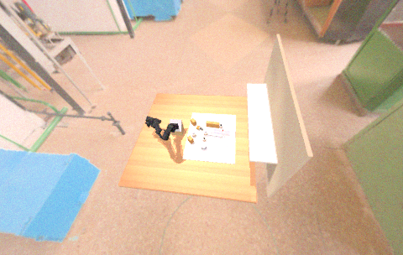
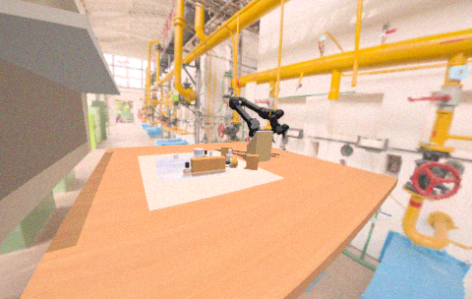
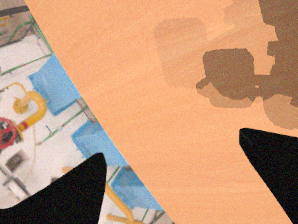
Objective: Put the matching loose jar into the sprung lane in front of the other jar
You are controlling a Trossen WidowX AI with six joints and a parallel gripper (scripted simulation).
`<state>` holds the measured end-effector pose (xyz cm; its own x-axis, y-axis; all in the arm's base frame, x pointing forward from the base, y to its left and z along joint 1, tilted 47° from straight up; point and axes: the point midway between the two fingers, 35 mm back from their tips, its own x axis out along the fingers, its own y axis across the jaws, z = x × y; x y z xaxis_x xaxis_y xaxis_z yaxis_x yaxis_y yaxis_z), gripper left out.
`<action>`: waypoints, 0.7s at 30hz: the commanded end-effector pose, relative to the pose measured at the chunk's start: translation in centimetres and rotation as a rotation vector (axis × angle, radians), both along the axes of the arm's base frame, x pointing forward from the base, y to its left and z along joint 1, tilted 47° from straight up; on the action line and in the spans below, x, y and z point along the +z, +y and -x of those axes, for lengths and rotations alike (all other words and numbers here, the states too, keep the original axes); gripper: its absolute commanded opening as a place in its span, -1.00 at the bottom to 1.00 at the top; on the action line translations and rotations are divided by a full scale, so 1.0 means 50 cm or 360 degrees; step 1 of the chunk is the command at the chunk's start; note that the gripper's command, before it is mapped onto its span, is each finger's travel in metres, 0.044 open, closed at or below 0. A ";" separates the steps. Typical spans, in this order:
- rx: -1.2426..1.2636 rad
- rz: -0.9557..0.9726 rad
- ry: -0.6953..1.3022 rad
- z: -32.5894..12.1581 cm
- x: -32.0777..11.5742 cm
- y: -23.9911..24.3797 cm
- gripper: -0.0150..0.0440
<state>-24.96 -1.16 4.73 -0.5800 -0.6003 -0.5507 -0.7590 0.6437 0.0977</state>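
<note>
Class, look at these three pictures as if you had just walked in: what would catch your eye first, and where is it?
The black robot arm stands out first, raised above the far end of the orange wooden table. Next comes the white mat on that table, with a cluster of small jars and tan wooden blocks at its far side. In the wrist view the gripper is open and holds nothing, its dark fingers wide apart over the table's edge.

Jars on mat, mat on table
</note>
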 end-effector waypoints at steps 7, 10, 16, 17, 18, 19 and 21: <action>-0.0556 -0.0126 -0.0302 -0.034 -0.048 0.167 1.00; -0.0846 -0.0166 -0.0485 -0.080 -0.072 0.249 1.00; -0.1403 -0.0172 -0.0894 -0.217 -0.108 0.371 1.00; -0.1490 -0.0164 -0.0965 -0.245 -0.113 0.385 1.00; -0.1576 -0.0154 -0.1038 -0.273 -0.117 0.397 1.00; -0.1660 -0.0141 -0.1111 -0.302 -0.121 0.407 1.00; -0.1818 -0.0107 -0.1254 -0.360 -0.127 0.422 1.00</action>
<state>-11.00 18.71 -1.23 -0.3557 0.0129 -0.9345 0.1466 0.9883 -0.0422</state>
